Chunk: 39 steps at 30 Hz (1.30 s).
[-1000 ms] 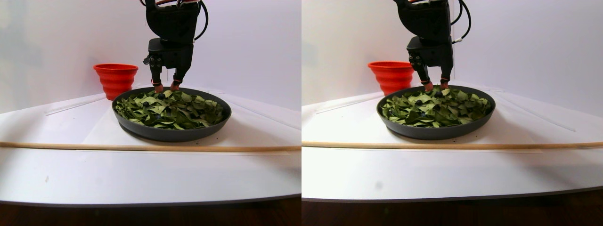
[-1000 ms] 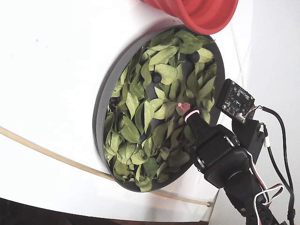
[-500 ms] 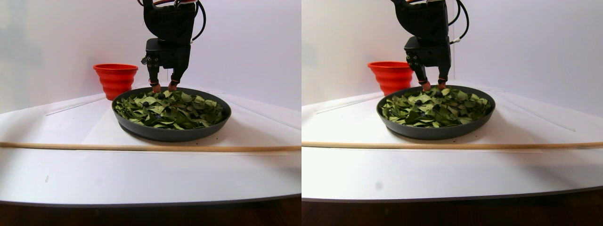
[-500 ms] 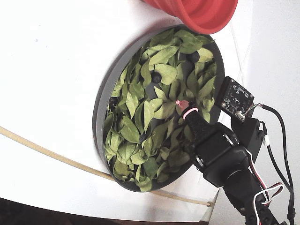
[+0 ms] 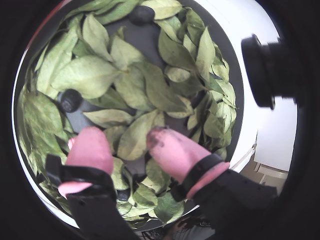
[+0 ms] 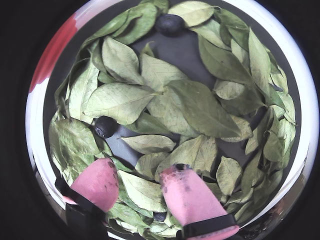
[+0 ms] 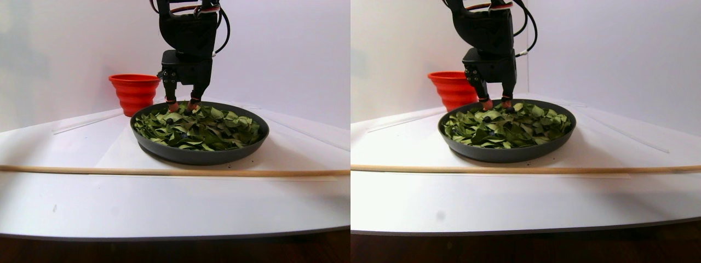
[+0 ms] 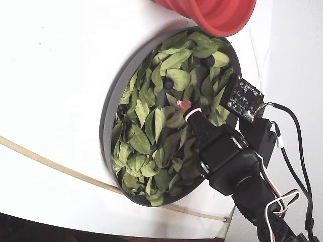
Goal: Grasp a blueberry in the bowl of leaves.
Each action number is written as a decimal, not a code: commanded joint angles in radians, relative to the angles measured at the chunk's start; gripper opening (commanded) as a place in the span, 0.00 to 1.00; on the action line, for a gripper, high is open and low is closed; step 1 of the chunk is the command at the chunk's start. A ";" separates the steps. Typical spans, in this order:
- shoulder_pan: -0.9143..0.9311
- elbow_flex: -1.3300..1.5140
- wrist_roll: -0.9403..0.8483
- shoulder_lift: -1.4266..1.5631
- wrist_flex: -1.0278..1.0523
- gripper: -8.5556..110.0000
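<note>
The dark grey bowl holds a loose heap of green leaves. In both wrist views one blueberry lies just beyond the left pink fingertip. Another blueberry sits at the bowl's far edge. A third is half buried under leaves between the fingers. My gripper is open, with its pink tips down at the leaves and leaves and the half-buried blueberry between them. In the stereo pair view the gripper stands over the bowl's back part. The fixed view shows it near two berries.
A red ribbed cup stands just behind the bowl. A thin wooden stick lies across the white table in front of the bowl. A camera module juts out beside the gripper. White walls close the back.
</note>
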 commanded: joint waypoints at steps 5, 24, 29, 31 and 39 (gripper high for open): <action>-0.008 -0.066 0.009 0.006 -0.015 0.21; -0.041 -0.097 0.043 -0.051 -0.043 0.21; -0.048 -0.104 0.044 -0.069 -0.052 0.21; -0.051 -0.104 0.044 -0.072 -0.055 0.21; -0.064 -0.110 0.058 -0.084 -0.063 0.21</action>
